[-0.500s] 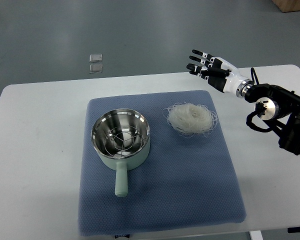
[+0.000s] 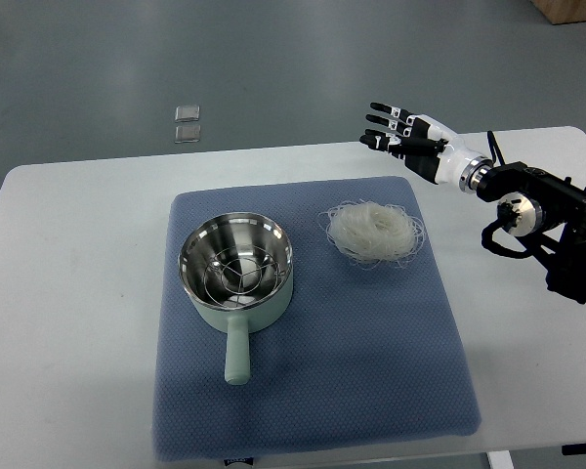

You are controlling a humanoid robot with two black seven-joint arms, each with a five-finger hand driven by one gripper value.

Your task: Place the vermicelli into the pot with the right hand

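A pale tangle of vermicelli lies on the blue mat, right of centre. To its left stands a mint-green pot with a steel inside and a wire rack in it, handle pointing toward the near edge. My right hand hovers above the table's far edge, up and to the right of the vermicelli, fingers spread and pointing left, holding nothing. Its black arm comes in from the right edge. The left arm does not show.
The mat lies on a white table. Two small clear squares lie on the grey floor beyond the table's far edge. A brown box corner shows at the top right.
My right hand has barely moved. The vermicelli and pot have not moved.
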